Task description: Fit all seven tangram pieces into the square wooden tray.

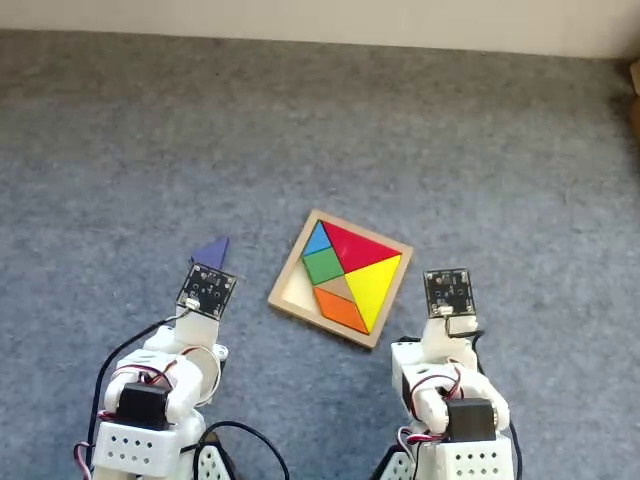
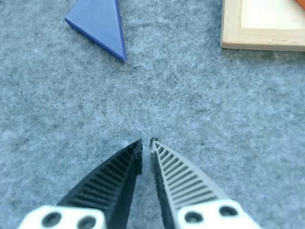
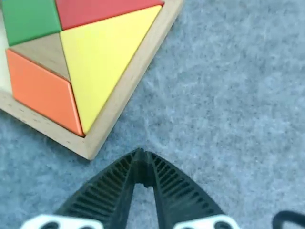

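Lying on grey carpet [image 1: 120, 150] left of tray [image 1: 320, 325], blue triangle [image 2: 97, 21] sits outside; tray's left corner unfilled. Left gripper [image 2: 145, 143], right gripper [image 3: 142, 157]: jaws closed, empty. Risk: flat piece skids under pinch, or lands rotated, jamming on rim.

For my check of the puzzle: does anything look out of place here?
Yes. The dark blue triangular piece lies on the grey carpet, outside the square wooden tray, which has a bare corner.
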`<state>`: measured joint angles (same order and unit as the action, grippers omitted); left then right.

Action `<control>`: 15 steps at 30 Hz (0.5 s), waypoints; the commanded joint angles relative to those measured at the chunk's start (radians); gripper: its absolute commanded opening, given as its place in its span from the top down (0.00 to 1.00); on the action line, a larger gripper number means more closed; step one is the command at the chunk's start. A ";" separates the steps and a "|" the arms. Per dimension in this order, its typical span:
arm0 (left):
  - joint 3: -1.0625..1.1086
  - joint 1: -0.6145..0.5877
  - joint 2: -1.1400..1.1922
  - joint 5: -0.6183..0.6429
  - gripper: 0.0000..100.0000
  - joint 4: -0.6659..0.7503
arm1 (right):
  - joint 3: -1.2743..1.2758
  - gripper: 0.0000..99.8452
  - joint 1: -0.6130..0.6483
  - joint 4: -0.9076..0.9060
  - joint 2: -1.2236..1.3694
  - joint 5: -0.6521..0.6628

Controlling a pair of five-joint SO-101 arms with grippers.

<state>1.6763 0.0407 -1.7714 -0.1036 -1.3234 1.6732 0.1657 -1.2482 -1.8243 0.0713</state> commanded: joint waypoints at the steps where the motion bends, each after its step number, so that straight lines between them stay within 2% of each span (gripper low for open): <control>1: 0.019 0.004 -0.054 0.000 0.95 -0.003 | 0.127 0.99 -0.016 -0.008 -0.024 -0.008; 11: -0.131 0.013 -0.054 -0.018 0.95 0.037 | 0.128 0.99 -0.056 -0.010 -0.024 -0.008; 13: -0.128 -0.001 -0.054 -0.121 0.95 0.118 | 0.128 0.99 -0.054 -0.010 -0.024 -0.008; 15: -0.133 -0.027 -0.054 -0.284 0.95 0.170 | 0.128 0.99 -0.056 -0.010 -0.024 -0.008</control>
<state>1.6072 0.0407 -1.7714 -0.1573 -1.2620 1.6732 0.1227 -1.2482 -1.8243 0.0713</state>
